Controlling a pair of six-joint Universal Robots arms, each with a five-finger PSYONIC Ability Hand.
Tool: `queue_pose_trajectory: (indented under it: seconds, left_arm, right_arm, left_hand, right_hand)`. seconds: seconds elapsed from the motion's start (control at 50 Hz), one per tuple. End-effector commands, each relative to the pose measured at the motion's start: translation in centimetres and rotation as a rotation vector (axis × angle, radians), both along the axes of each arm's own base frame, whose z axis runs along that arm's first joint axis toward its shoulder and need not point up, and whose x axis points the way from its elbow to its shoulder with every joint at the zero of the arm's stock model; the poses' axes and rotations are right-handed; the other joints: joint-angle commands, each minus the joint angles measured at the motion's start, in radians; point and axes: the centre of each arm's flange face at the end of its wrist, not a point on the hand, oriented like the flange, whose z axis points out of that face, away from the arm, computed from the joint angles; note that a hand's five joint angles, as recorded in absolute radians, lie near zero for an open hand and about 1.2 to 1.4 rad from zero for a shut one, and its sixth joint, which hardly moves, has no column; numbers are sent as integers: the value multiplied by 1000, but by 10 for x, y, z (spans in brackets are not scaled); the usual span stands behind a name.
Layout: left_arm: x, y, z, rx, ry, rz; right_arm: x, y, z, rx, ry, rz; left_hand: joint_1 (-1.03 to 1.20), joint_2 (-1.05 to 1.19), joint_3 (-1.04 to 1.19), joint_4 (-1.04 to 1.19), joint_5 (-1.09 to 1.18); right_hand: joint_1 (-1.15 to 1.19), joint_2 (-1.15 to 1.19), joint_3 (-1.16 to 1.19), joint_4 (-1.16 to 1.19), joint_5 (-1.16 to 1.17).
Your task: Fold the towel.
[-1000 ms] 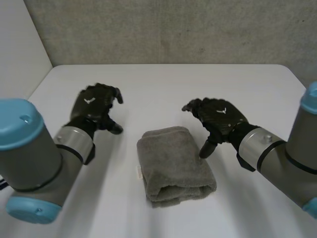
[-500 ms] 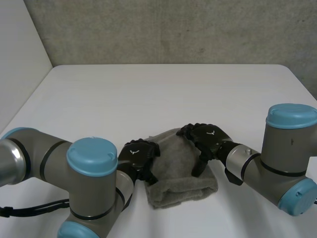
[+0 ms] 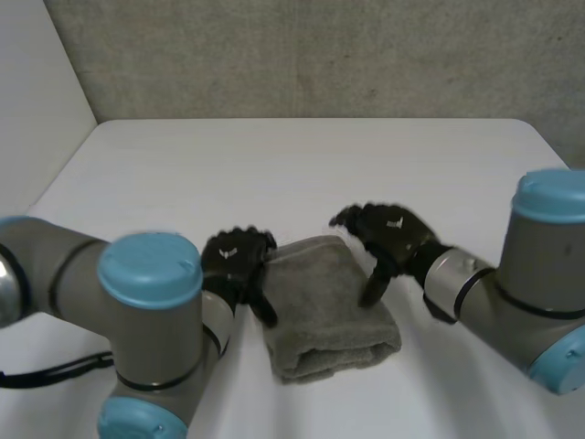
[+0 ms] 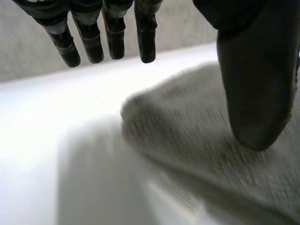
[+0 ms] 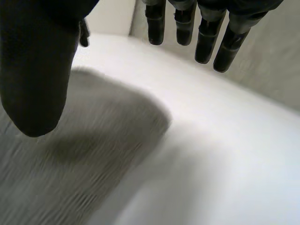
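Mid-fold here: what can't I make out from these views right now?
1. Head view: the left hand covers the edge of the towel beside it, so contact there is unclear.
2. Left wrist view: its thumb hides the towel beneath it.
3. Right wrist view: the thumb of the right hand hides whether it touches the towel.
4. Head view: the towel's lower layers lie hidden under its top fold.

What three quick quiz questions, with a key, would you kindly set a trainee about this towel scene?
1. True or false: the towel lies spread out in a single layer on the table.
2. Where is the left hand? A) beside the towel's left edge B) at the table's far edge C) lifting the towel
3. Fill in: the right hand has its fingers ___, gripping nothing.
Key: 1 false; 2 A; 3 bent.
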Motion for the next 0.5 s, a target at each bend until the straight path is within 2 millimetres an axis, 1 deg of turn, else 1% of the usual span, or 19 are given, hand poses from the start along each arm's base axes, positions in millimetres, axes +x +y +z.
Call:
queue_pose_trajectory:
  seconds: [0.02,0.04,0.06,0.08,0.1,0.12,0.14,0.16,0.18,0.2,0.22,0.26,0.3,0.34,0.36,0.38,0.4,0.46,0.5]
  left_arm:
    - [7,-16,57,-126,76,32]
    - [8,-18,67,-145,63,36]
    - [8,-18,67,-145,63,37]
    - [9,-20,76,-162,39,40]
    - [10,-20,76,-162,39,40]
    - [10,-23,85,-179,20,47]
    - [12,-29,97,-201,11,65]
    - [12,-29,97,-201,11,65]
    - [15,-35,111,-227,10,87]
    - [18,-38,123,-245,16,103]
    - [18,-38,123,-245,16,103]
    - [19,-38,137,-253,17,100]
    - [19,-37,140,-252,15,98]
    - [20,-36,142,-254,16,95]
    - [22,-37,144,-257,15,101]
    - [22,-37,144,-257,15,101]
    - [26,-39,143,-255,14,113]
    - [36,-49,140,-245,4,151]
    - [40,-53,138,-239,0,166]
  right_arm:
    - [-20,-12,90,-257,-83,-258]
    - [-21,-12,90,-258,-83,-259]
    - [-28,-14,107,-309,-98,-335]
    - [-33,-14,123,-353,-116,-391]
    - [-33,-14,123,-354,-116,-391]
    - [-36,-14,137,-389,-138,-431]
    - [-37,-14,137,-389,-138,-431]
    - [-38,-14,147,-413,-157,-445]
    - [-39,-13,153,-423,-170,-449]
    - [-39,-13,153,-423,-170,-449]
    - [-39,-13,154,-424,-173,-447]
    - [-39,-12,153,-416,-173,-446]
    - [-38,-10,150,-401,-175,-441]
    - [-37,-8,140,-342,-167,-434]
    - [-37,-8,140,-341,-167,-434]
    - [-36,-7,135,-309,-167,-429]
    - [-35,-6,130,-276,-165,-414]
    - [-33,-6,128,-257,-168,-395]
    - [-29,-4,127,-231,-183,-348]
  left_hand:
    - [-85,-71,-48,-54,-41]
    - [-87,-74,-48,-54,-44]
    - [-87,-74,-48,-54,-44]
    - [-90,-77,-48,-54,-47]
    - [-90,-77,-48,-54,-47]
    - [-87,-74,-48,-54,-44]
    - [-90,-77,-48,-54,-47]
    - [-90,-77,-48,-54,-47]
    - [-90,-77,-48,-54,-47]
    - [-90,-77,-48,-54,-47]
    - [-90,-77,-48,-54,-47]
    - [-90,-77,-48,-54,-47]
    - [-87,-74,-48,-54,-44]
    - [-87,-74,-48,-54,-44]
    - [-90,-77,-48,-54,-47]
    - [-90,-77,-48,-54,-47]
    - [-90,-77,-48,-54,-47]
    - [-87,-74,-48,-54,-44]
    - [-87,-74,-48,-54,-44]
  right_hand:
    - [-69,-77,-47,-76,-64]
    - [-69,-77,-47,-76,-64]
    - [-69,-77,-47,-76,-64]
    - [-69,-77,-47,-76,-64]
    - [-69,-77,-47,-76,-64]
    - [-69,-77,-47,-76,-64]
    - [-69,-77,-47,-76,-64]
    - [-69,-77,-47,-76,-64]
    - [-69,-77,-47,-76,-64]
    - [-69,-77,-47,-76,-64]
    - [-69,-77,-47,-76,-64]
    - [-69,-77,-47,-76,-64]
    - [-69,-77,-47,-76,-64]
    - [-69,-77,-47,-76,-64]
    - [-69,-77,-47,-76,-64]
    - [-69,-77,-47,-76,-64]
    - [-69,-77,-47,-76,-64]
    - [-69,-77,-47,-76,-64]
    - [-69,-77,-47,-76,-64]
